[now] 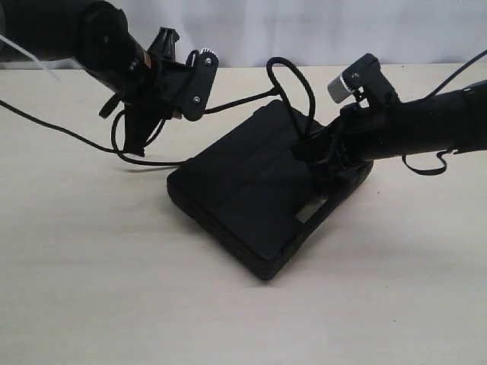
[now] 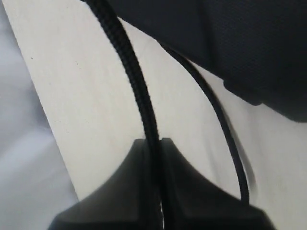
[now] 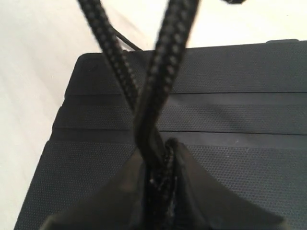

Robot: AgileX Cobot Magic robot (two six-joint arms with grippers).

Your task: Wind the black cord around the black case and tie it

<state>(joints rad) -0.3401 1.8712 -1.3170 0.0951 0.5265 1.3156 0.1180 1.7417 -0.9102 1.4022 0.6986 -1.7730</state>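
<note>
Seemingly midway: the left end effector (image 2: 154,158) pinches the cord (image 2: 129,67) beside the case (image 1: 243,190), and the right end effector (image 3: 160,153) grips two strands above its lid. No knot shows, so tying is left.

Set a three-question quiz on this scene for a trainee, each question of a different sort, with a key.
1. True or false: the left gripper is shut on the black cord.
2. Pick one: how many strands of the cord rise out of the right gripper in the right wrist view? A) none B) two C) four
3. Short answer: what does the black case lie on?

Key:
1. True: the jaws pinch a single strand.
2. B: two strands leave the jaws and cross just above them, over the ribbed lid.
3. The table.
</note>
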